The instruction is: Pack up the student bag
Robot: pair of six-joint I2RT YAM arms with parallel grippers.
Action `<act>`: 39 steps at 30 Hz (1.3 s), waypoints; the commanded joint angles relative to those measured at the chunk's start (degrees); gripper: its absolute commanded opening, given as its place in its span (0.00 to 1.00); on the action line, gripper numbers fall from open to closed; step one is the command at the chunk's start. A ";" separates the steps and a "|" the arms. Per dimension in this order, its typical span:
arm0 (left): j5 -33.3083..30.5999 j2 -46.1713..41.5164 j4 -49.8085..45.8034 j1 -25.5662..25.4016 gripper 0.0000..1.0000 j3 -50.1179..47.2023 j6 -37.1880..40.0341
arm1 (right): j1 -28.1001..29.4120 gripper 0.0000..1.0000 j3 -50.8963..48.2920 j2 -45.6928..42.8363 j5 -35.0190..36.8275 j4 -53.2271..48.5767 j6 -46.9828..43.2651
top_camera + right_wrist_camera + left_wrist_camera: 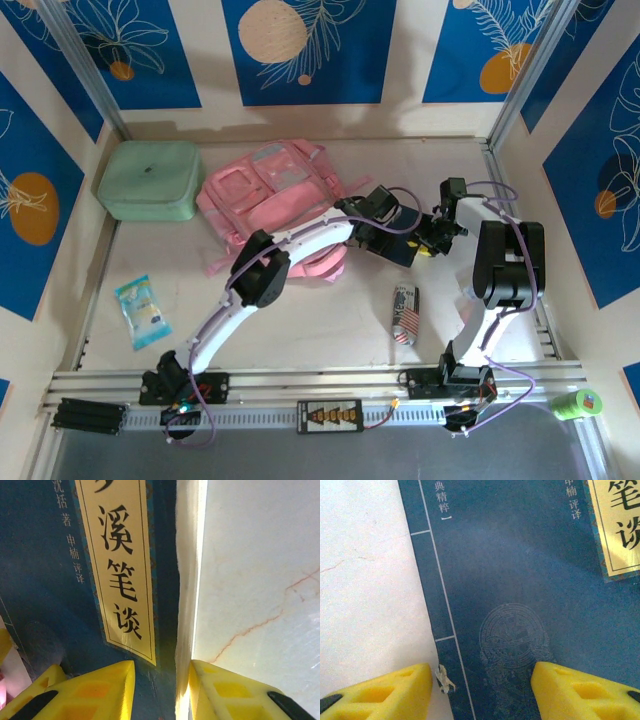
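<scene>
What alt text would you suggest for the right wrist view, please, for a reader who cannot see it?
A dark blue book with a yellow title label in black Chinese characters lies on a marbled table. The right gripper sets its fingers either side of the page edge.

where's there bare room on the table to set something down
Bare table lies between the left arm and the can, and in the far right corner beyond the right arm. It is crowded around the blue book beside the pink backpack.
</scene>
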 commanded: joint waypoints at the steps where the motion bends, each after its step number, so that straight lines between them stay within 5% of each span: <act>1: -2.26 5.25 -9.03 -1.40 0.55 -1.34 2.48 | 0.32 0.32 1.84 -4.05 -3.65 -2.62 0.25; 14: -0.74 5.70 -9.29 -1.40 0.53 -0.53 2.73 | 0.19 0.27 1.91 -5.05 -8.64 -2.25 -1.57; 29: 1.36 5.36 -9.20 -1.09 0.52 -0.42 2.60 | 0.21 0.00 1.20 -4.19 -5.12 -1.46 -1.83; 39: 11.70 -3.91 -6.06 4.33 0.68 0.13 -0.08 | -2.19 0.00 -2.23 -11.18 -5.83 4.27 -0.82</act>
